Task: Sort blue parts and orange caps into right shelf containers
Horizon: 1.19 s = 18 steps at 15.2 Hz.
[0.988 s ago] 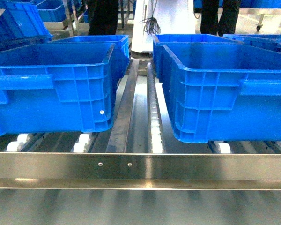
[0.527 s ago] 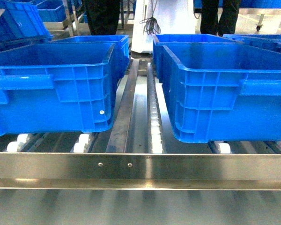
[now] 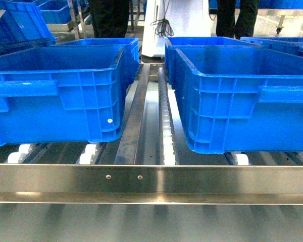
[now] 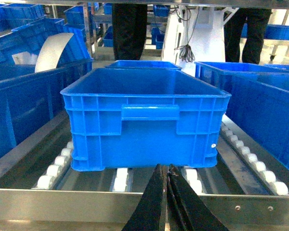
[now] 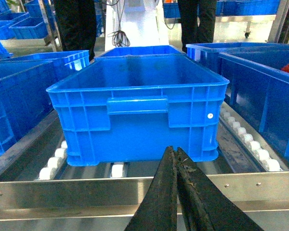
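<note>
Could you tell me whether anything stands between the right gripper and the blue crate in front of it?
Only the shiny steel front rail crosses low between the shut right gripper and the large open-topped blue plastic crate; above it, nothing visible blocks.

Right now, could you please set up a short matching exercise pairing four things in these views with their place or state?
Things:
1. left end effector
2. front rail
3. white rollers
4. left crate

Descriptions:
a. shiny steel, with two screws
b. shut, holding nothing
c. line the channel between crates
d. blue, with a handle ledge

Pairs: 1-b, 2-a, 3-c, 4-d
</note>
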Tool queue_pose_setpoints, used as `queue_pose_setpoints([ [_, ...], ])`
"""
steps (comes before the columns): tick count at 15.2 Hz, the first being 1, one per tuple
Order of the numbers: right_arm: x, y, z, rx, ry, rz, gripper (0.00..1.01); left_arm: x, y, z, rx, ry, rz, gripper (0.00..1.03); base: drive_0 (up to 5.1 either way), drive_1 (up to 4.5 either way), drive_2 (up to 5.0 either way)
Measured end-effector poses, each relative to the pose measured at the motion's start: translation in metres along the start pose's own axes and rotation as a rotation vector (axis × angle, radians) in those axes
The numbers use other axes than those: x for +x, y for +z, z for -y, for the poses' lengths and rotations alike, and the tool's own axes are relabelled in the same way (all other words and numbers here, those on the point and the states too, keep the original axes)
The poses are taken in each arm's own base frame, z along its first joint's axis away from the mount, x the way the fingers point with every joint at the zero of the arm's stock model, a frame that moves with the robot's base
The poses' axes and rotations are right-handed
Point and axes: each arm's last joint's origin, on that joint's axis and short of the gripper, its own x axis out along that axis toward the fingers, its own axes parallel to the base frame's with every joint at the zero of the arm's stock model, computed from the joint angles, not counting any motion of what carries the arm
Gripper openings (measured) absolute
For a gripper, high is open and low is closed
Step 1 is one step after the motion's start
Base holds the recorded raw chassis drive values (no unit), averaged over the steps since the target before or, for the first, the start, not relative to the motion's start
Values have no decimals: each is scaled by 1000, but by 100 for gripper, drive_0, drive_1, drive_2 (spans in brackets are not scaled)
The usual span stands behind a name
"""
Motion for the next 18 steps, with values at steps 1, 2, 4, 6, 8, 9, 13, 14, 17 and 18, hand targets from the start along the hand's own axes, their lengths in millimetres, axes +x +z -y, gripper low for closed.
queue_pose_setpoints([
  [1,-2,0,0,0,0,0,2,-2,0,0,0,0,0,2,0,0,0],
  [2,-4,0,0,0,0,0,2,-3,0,0,0,0,-1,2,0,0,0],
  [4,-7,0,0,0,0,2,2,-6,0,0,0,0,2,2,0,0,0],
  [6,-9,0,0,0,0,0,2,-8,0,0,0,0,-1,2,0,0,0],
  [8,-11,0,0,0,0,0,2,-15,-5,0,0,2,-42,2,0,0,0],
  [9,-12,-1,0,0,0,-3,2,-19,-6,0,0,3,-39,2,0,0,0],
  [13,-22,-4,0,5,0,-17,2,-20,-4,0,3,1,-13,2,0,0,0],
  [14,-22,-3,0,6,1,-4,2,-20,-4,0,3,2,-16,2,0,0,0],
  [17,-22,-4,0,6,2,-11,3,-20,-4,0,3,1,-16,6,0,0,0],
  [18,-22,-4,0,7,2,-10,15,-20,-4,0,3,1,-16,19,0,0,0],
])
